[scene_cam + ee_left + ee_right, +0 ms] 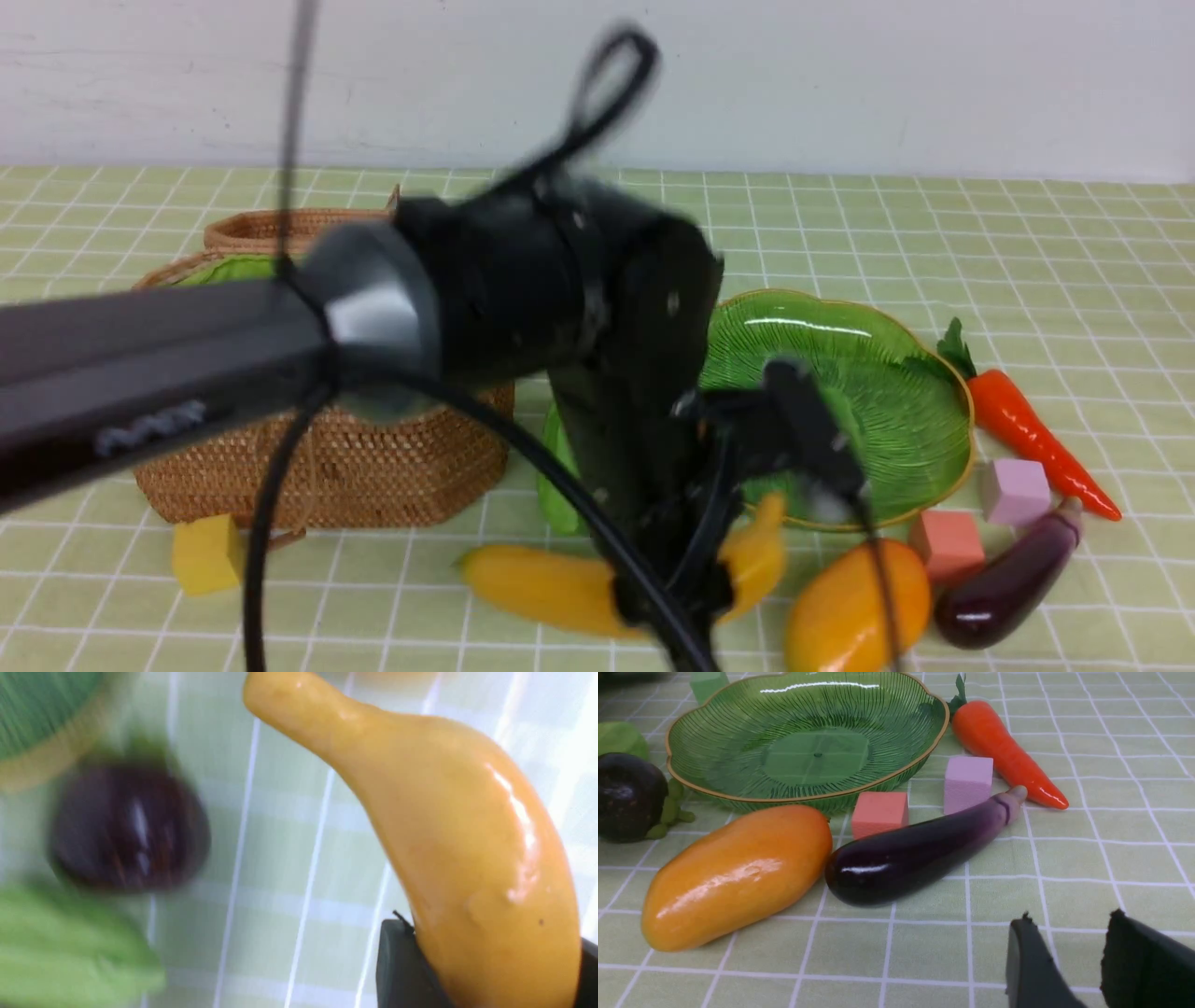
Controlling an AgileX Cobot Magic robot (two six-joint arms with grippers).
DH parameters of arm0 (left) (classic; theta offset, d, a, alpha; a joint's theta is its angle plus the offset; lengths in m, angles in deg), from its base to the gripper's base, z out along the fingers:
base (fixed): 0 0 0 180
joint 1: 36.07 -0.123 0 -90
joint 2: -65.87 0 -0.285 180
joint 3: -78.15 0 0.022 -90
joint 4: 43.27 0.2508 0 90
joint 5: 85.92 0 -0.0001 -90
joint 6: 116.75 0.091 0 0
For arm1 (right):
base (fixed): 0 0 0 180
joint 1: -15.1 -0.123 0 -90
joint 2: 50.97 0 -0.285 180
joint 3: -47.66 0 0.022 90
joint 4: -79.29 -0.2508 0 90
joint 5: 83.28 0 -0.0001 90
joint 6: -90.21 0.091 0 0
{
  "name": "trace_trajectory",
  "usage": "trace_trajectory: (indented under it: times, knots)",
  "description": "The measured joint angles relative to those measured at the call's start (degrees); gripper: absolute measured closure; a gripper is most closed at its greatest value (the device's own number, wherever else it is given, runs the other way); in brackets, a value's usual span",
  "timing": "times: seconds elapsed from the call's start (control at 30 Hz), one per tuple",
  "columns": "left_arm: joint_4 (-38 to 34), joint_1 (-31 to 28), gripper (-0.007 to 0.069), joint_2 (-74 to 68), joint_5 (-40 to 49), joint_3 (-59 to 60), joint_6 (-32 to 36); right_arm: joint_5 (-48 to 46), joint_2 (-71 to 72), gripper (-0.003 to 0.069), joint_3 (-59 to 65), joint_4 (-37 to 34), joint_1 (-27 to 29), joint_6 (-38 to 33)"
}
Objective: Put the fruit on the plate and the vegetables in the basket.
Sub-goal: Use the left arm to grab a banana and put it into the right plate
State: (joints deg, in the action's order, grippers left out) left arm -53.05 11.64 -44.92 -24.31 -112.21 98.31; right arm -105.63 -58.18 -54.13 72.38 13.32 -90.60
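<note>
My left gripper (677, 588) is shut on the long yellow banana (541, 583), gripping it near its middle, low over the table in front of the green ribbed plate (868, 373). In the left wrist view the banana (448, 826) sits between the dark fingers (402, 961), with the round dark purple fruit (128, 828) and green gourd (70, 947) blurred beyond. My right gripper (1069, 924) is open and empty, short of the eggplant (915, 854) and mango (738, 872). The carrot (1004, 751) lies beside the plate (714, 723). The wicker basket (327, 457) stands at the left. The potato is out of view.
A pink cube (968, 781) and a salmon cube (880, 812) sit between the plate and the eggplant. A green cube (707, 683) lies behind the plate. A yellow cube (205, 555) lies in front of the basket. My left arm (187, 364) hides much of the front view.
</note>
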Motion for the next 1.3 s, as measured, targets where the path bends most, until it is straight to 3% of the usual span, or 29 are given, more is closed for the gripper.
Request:
trace_trajectory:
  times: [0.1,0.17,0.3,0.5,0.87,0.9,1.03,1.07,1.1,1.2,1.3]
  knots:
    - [-0.61,0.00,0.0311,-0.84,-3.56,-6.00,-2.59,0.00,0.00,0.0419,0.00,0.00,0.00,0.00]
    - [2.63,0.00,0.0311,-4.15,-6.35,-13.56,-5.56,0.00,0.00,0.0419,0.00,0.00,0.00,0.00]
    - [8.55,-0.03,0.0311,-14.92,-7.38,-27.92,-8.74,0.00,0.00,0.0419,0.00,0.00,0.00,0.00]
    - [11.10,-0.03,0.0311,-31.29,-8.69,-46.89,-11.51,0.00,0.00,0.0419,0.00,0.00,0.00,0.00]
    - [13.56,-0.03,0.0305,-39.46,-15.19,-50.72,-10.79,0.00,0.00,0.0419,0.00,0.00,0.00,0.00]
    - [13.56,-0.03,0.0291,-39.65,-15.56,-50.72,-10.72,0.00,0.00,0.0419,0.00,0.00,0.00,0.00]
    - [13.56,-0.03,0.0085,-39.75,-16.74,-50.72,-10.71,0.00,0.00,0.0419,0.00,0.00,0.00,0.00]
    - [13.56,-0.03,0.0075,-39.75,-16.71,-50.72,-10.76,0.00,0.00,0.0419,0.00,0.00,0.00,0.00]
    - [13.43,-0.03,0.0001,-39.63,-16.45,-50.72,-10.76,0.00,0.00,0.0419,0.00,0.00,0.00,0.00]
    - [11.94,-0.03,-0.0036,-38.49,-14.67,-50.72,-10.76,0.00,0.00,0.0419,0.00,0.00,0.00,0.00]
    - [8.79,-0.03,-0.0023,-35.30,-10.48,-50.72,-11.54,0.00,0.00,0.0419,0.00,0.05,0.00,0.00]
